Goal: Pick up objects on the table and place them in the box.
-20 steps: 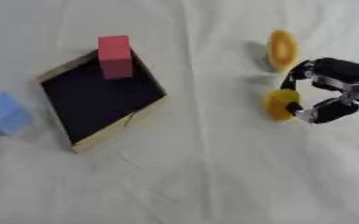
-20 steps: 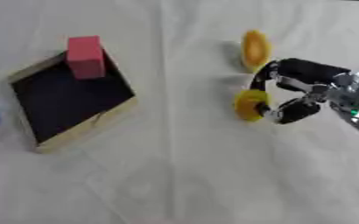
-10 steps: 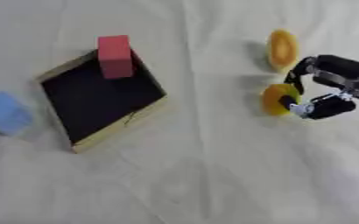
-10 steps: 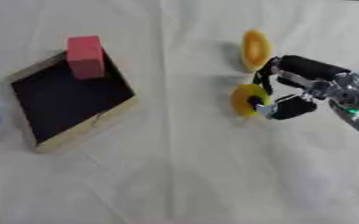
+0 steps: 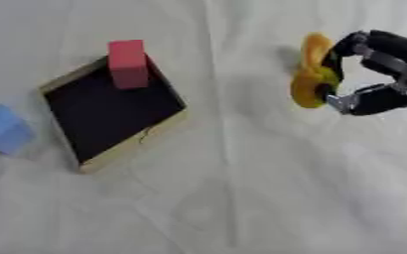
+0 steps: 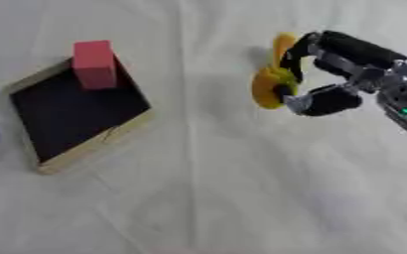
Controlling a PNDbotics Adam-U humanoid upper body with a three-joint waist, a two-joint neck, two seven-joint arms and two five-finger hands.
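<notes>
Blue block point(image 5: 2, 130) shows whole only in left eye view.

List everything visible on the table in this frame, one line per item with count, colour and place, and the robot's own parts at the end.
Shallow square wooden box with a black inside: one, tan rim, left of centre, turned at an angle.
Pink-red rectangular block: one, standing at the box's far corner; whether it is fully inside cannot be told.
Light blue cube: one, on the cloth left of the box, apart from it.
Yellow-orange disc-shaped objects: apparently two, overlapping in the view, upper right, at the hand.
White cloth-covered table: one, wrinkled, fills the view.
Right hand: one, black with silver joints, coming in from the right, fingers and thumb curled round the nearer yellow-orange disc.
Left hand: not in view.
</notes>
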